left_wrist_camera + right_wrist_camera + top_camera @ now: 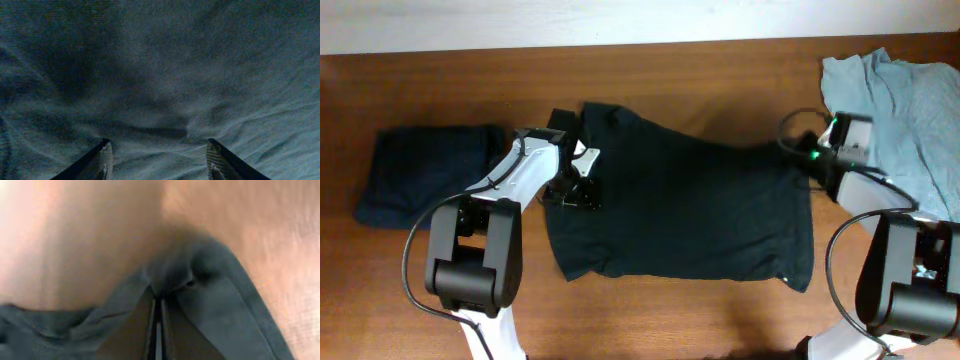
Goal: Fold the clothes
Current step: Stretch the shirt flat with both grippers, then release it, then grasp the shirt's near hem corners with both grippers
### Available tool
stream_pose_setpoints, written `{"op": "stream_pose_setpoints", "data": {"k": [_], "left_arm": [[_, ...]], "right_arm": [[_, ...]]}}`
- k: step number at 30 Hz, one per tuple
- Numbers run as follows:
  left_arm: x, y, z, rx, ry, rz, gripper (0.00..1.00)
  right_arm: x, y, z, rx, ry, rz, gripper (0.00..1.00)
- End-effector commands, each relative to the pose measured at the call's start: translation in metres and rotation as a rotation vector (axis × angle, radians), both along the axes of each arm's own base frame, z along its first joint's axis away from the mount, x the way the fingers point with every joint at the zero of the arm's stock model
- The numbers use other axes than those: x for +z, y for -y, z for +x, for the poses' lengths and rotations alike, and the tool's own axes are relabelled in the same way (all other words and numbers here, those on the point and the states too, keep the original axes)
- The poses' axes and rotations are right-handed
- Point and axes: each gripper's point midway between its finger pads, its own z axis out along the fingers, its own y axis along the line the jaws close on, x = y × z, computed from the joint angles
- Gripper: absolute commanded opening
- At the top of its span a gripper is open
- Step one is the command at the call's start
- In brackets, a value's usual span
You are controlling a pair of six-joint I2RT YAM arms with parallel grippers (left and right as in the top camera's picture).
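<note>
The clothes being handled are a large black T-shirt (690, 210), lying spread across the middle of the wooden table (700, 320). My left gripper (578, 188) hovers over the shirt's left part. In the left wrist view it (160, 152) is open, with wrinkled dark fabric (165, 75) filling the frame beneath both fingertips (106, 159). My right gripper (798, 152) is at the shirt's upper right corner. In the right wrist view its jaws (157, 302) are pressed together on a bunched fold of the shirt (210, 305).
A folded dark garment (420, 175) lies at the left of the table. A crumpled light blue-grey garment (905, 110) is heaped at the back right, close behind the right arm. Bare wood shows along the front edge.
</note>
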Motion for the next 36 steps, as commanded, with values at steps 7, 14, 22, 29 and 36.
{"op": "stream_pose_setpoints", "data": {"k": [7,14,22,29,36], "left_arm": [[-0.006,-0.001,-0.004,-0.027,-0.010,0.017,0.60],[-0.001,-0.001,-0.003,-0.053,-0.002,0.019,0.59],[0.129,-0.012,0.078,-0.028,0.344,0.060,0.59],[0.199,-0.063,0.059,0.224,0.381,0.166,0.56],[0.289,-0.103,-0.018,0.442,0.531,0.163,0.57]], "right_arm": [[0.039,0.035,0.030,-0.105,0.107,-0.111,0.33],[0.040,0.018,0.021,-0.006,0.084,-0.062,0.43],[0.091,-0.007,-0.038,0.117,0.009,-0.083,0.47],[0.180,-0.028,-0.114,0.188,0.115,-0.173,0.57],[0.206,-0.057,-0.175,0.240,0.138,-0.122,0.61]]}}
